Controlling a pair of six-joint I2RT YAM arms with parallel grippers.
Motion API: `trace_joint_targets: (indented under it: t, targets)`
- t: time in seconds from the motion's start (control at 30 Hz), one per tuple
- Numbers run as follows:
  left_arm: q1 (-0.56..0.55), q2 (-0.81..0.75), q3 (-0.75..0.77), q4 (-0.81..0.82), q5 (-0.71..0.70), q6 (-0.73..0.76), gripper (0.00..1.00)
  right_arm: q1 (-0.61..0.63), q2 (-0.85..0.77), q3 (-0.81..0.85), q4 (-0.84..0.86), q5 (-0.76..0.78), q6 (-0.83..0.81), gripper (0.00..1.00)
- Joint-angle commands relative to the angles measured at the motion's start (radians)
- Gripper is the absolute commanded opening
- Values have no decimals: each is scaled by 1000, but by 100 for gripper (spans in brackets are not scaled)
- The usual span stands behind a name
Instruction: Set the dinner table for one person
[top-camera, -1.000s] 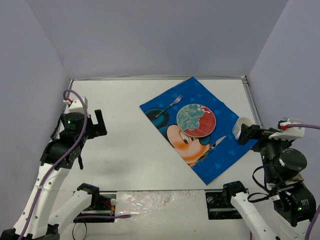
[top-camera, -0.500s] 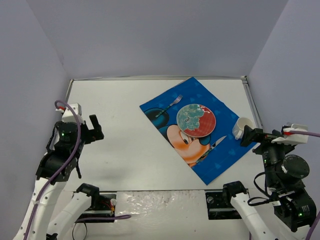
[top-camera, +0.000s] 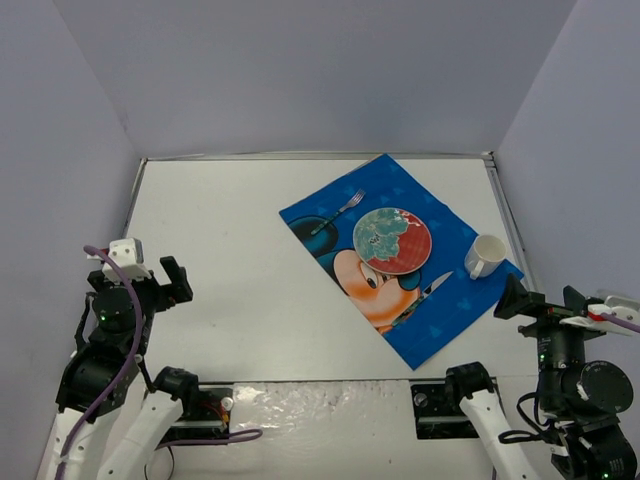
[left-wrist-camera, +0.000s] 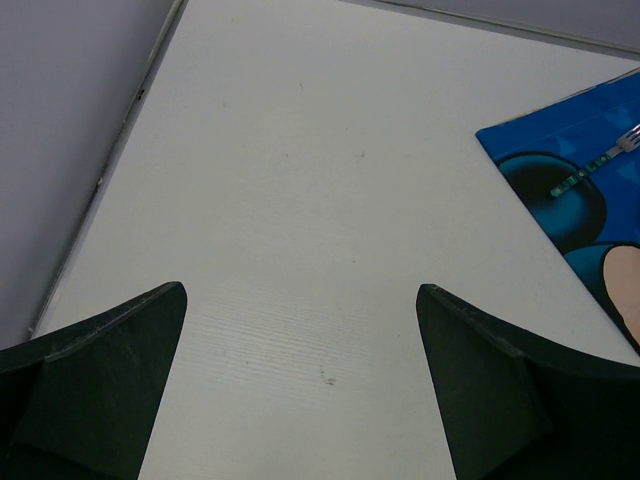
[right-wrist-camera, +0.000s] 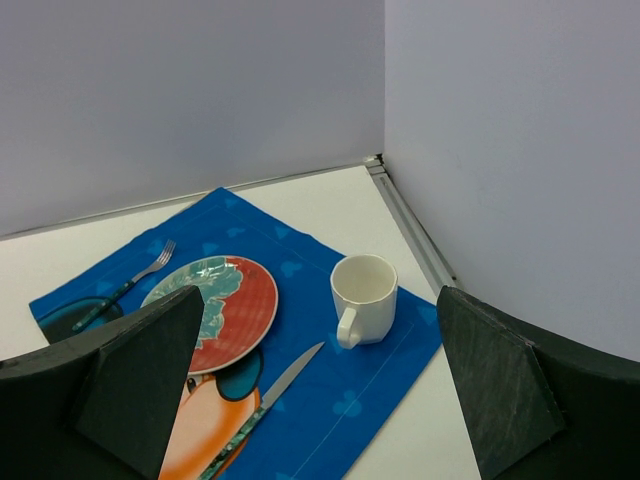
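Note:
The white dinner table (top-camera: 250, 250) carries a blue cartoon-mouse placemat (top-camera: 420, 320) at the right. On the mat are a red and teal plate (top-camera: 392, 240), a fork (top-camera: 338, 212) to its far left, a knife (top-camera: 432, 287) on its near right, and a white mug (top-camera: 487, 256) upright at the right corner. My left gripper (top-camera: 172, 283) is open and empty over bare table (left-wrist-camera: 300, 150) at the left. My right gripper (top-camera: 540, 300) is open and empty, near of the mug (right-wrist-camera: 365, 295) and apart from it.
Pale lavender walls enclose the table on three sides, with a thin metal rim (top-camera: 503, 205) along the edges. The mug stands close to the right wall. In the left wrist view the mat's corner (left-wrist-camera: 600, 110) and the fork (left-wrist-camera: 590, 168) show at the far right.

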Motion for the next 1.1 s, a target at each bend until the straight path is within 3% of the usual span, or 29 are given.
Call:
trace_joint_targets:
  t: [0.0, 1.07]
  targets:
    - [3, 14, 5, 36, -18, 27, 97, 6, 7, -3, 48, 47, -13, 100]
    - [3, 70, 11, 71, -31, 37, 97, 7, 4, 37, -2, 67, -12, 100]
